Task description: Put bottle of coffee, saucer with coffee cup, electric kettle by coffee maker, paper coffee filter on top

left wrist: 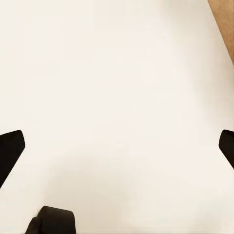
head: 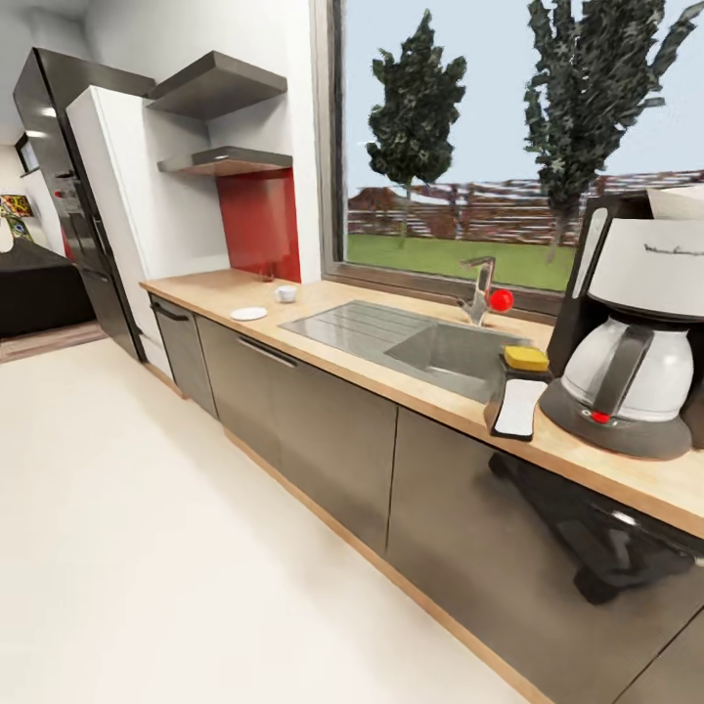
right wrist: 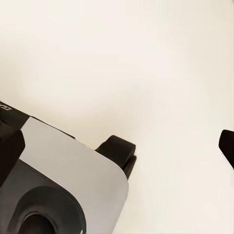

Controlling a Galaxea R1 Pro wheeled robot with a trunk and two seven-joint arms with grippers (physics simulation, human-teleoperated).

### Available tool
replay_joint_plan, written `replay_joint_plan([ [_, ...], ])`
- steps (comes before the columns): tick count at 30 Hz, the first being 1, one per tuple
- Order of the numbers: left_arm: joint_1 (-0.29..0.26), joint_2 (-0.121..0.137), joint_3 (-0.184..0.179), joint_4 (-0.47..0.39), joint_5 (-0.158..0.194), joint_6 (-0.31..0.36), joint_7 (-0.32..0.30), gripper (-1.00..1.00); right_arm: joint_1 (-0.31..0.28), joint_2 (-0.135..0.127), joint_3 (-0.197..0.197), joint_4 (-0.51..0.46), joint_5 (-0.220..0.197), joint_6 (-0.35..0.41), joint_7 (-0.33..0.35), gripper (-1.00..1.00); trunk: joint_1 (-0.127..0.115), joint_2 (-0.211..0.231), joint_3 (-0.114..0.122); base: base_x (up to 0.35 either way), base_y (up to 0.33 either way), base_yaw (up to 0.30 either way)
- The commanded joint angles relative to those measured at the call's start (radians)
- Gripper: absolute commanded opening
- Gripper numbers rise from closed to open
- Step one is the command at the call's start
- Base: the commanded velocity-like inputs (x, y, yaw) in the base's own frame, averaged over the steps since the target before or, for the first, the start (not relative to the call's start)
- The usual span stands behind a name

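Both our grippers hang over bare pale floor with nothing between the fingers: the left gripper [left wrist: 117, 146] has its fingertips spread wide, and the right gripper [right wrist: 117, 146] is likewise apart, above the robot's own base. Out on the kitchen countertop [head: 391, 376], the coffee maker [head: 636, 342] stands in place, and the bottle of coffee [head: 520, 391] stands upright just beside it, yellow lid on top. The saucer [head: 248, 314] and coffee cup [head: 286, 292] sit well apart from the machine, cup off the saucer. We judge the cup and saucer steps remain undone.
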Motion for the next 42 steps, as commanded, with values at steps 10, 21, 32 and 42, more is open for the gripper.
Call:
replay_joint_plan([
  [10,-0.001,0.001,-0.003,0.001,0.003,-0.004,-0.003,1.00,-0.001,0.002,-0.007,0.001,0.009,-0.006,0.003,1.00,0.000,0.000,-0.001,0.257,0.194,0.210],
  [21,-0.001,0.001,-0.002,0.001,0.002,-0.004,-0.003,1.00,0.000,0.002,-0.007,0.001,0.009,-0.006,0.001,1.00,0.000,0.000,-0.001,0.267,0.194,0.262],
  [32,-0.001,0.001,-0.002,0.001,0.002,-0.004,-0.003,1.00,0.000,0.001,-0.007,0.001,0.011,-0.008,0.001,1.00,0.000,0.000,-0.001,0.293,0.193,0.048],
  [42,-0.001,0.001,-0.002,0.001,0.003,-0.004,-0.003,1.00,-0.001,0.000,-0.007,0.001,0.011,-0.011,0.001,1.00,0.000,0.000,-0.001,0.298,0.193,0.001],
])
